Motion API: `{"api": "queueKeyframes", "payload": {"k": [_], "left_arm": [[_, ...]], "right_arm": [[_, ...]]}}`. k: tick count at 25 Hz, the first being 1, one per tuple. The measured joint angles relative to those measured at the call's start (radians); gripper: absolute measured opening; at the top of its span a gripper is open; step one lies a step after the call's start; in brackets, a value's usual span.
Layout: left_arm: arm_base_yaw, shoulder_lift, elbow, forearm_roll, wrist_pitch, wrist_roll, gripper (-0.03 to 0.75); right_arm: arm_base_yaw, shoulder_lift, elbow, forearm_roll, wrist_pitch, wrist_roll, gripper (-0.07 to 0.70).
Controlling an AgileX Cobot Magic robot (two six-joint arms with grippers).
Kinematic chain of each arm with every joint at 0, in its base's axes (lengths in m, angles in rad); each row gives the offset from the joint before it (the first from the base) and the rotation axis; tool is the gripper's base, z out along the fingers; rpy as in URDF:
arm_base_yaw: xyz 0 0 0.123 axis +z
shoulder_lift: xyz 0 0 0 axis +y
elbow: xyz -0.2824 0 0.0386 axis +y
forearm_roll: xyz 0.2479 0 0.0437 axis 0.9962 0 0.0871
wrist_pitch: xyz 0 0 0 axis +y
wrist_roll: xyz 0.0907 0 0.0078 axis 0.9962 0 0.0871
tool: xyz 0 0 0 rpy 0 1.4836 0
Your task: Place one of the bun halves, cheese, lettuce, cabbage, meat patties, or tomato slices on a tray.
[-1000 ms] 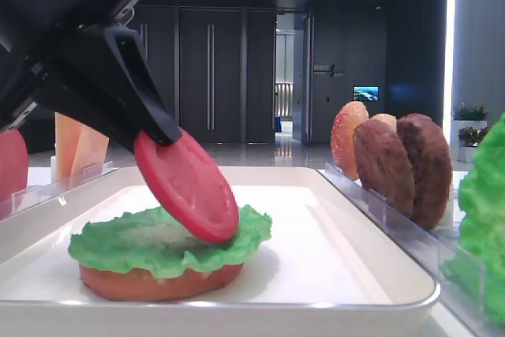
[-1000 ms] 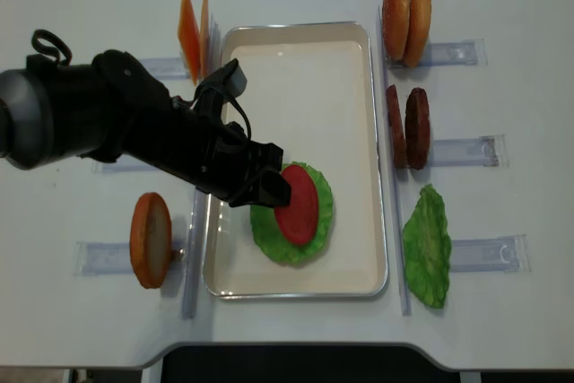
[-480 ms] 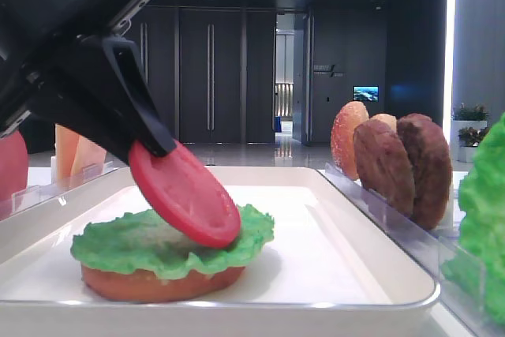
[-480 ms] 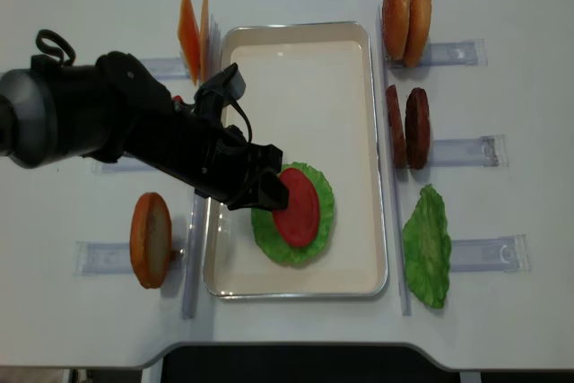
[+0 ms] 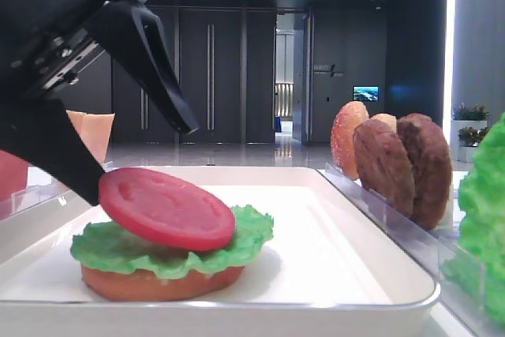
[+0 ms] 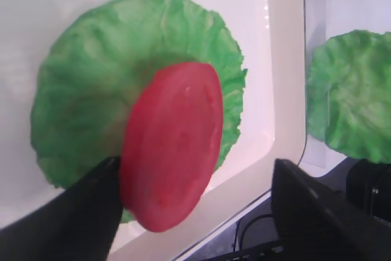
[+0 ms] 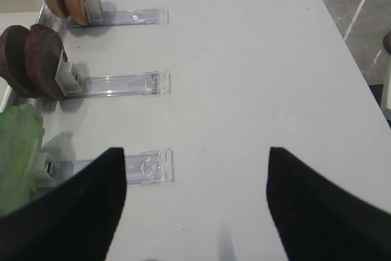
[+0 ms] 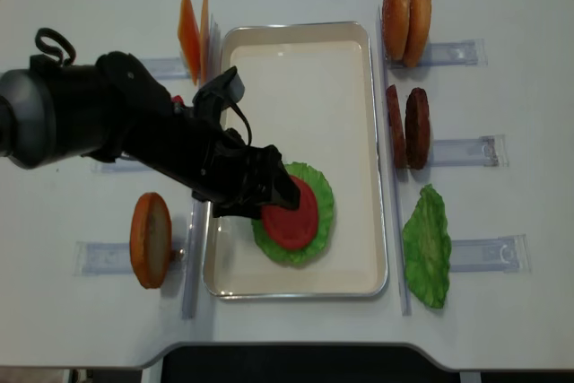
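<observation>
A red tomato slice lies almost flat on a green lettuce leaf, which covers a bun half at the near end of the white tray. My left gripper is open around the slice; one finger touches its edge and the other finger stands well clear. From above, the tomato slice sits on the lettuce inside the tray. My right gripper hangs open over bare table and holds nothing.
Clear racks flank the tray: cheese slices at the far left, a bun half at the near left, two bun halves, two meat patties and a second lettuce leaf on the right.
My left gripper has opened and let go of the tomato slice. The slice has dropped from a steep tilt to lying nearly flat on the lettuce.
</observation>
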Motion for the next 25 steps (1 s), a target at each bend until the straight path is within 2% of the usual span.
{"api": "queueKeyframes", "payload": {"k": [4, 15, 17, 20, 22, 25], "left_arm": [[0.000, -0.020, 0.000, 0.075, 0.023, -0.083, 0.596], [0.000, -0.133, -0.012, 0.294, 0.053, -0.262, 0.598], [0.000, -0.150, -0.041, 0.379, 0.086, -0.315, 0.598], [0.000, -0.173, -0.110, 0.527, 0.170, -0.415, 0.598], [0.000, -0.184, -0.169, 0.630, 0.246, -0.475, 0.598], [0.000, -0.195, -0.248, 0.744, 0.388, -0.536, 0.598]], "right_arm": [[0.000, 0.000, 0.000, 0.000, 0.000, 0.000, 0.467], [0.000, 0.000, 0.000, 0.000, 0.000, 0.000, 0.467], [0.000, 0.000, 0.000, 0.000, 0.000, 0.000, 0.467], [0.000, 0.000, 0.000, 0.000, 0.000, 0.000, 0.467], [0.000, 0.000, 0.000, 0.000, 0.000, 0.000, 0.467], [0.000, 0.000, 0.000, 0.000, 0.000, 0.000, 0.467]]}}
